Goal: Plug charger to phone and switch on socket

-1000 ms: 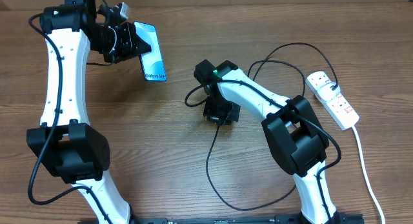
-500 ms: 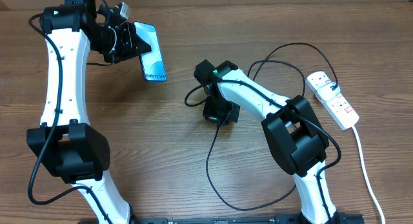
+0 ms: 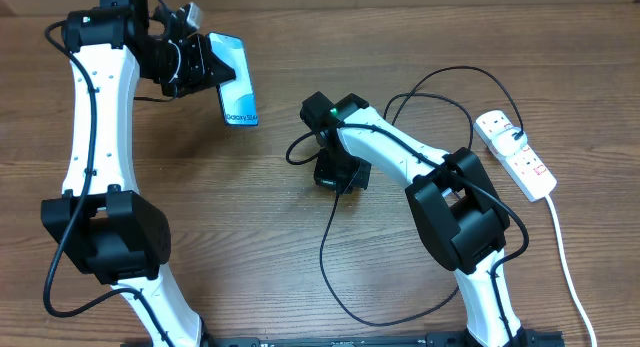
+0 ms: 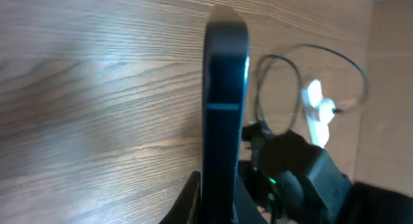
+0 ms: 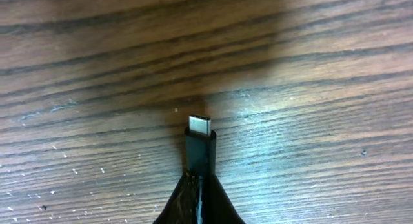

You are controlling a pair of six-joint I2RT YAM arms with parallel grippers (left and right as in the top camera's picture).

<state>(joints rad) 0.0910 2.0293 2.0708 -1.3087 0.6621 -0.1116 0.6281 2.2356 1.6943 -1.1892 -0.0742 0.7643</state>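
My left gripper point(image 3: 205, 67) is shut on the phone point(image 3: 233, 79), whose lit blue-white screen with "Galaxy" text is raised at the back left. In the left wrist view the phone point(image 4: 224, 101) shows edge-on between the fingers point(image 4: 216, 201). My right gripper point(image 3: 336, 180) is at the table's middle, shut on the charger plug point(image 5: 199, 139), whose silver tip points away from the fingers point(image 5: 200, 185) just above the wood. The thin black charger cable point(image 3: 330, 257) loops across the table to the white socket strip point(image 3: 516, 152) at the right.
The socket's thick white cord point(image 3: 565, 257) runs down the right edge toward the front. Cable loops point(image 3: 440, 92) lie behind the right arm. The wooden table point(image 3: 240, 217) is bare between the two arms.
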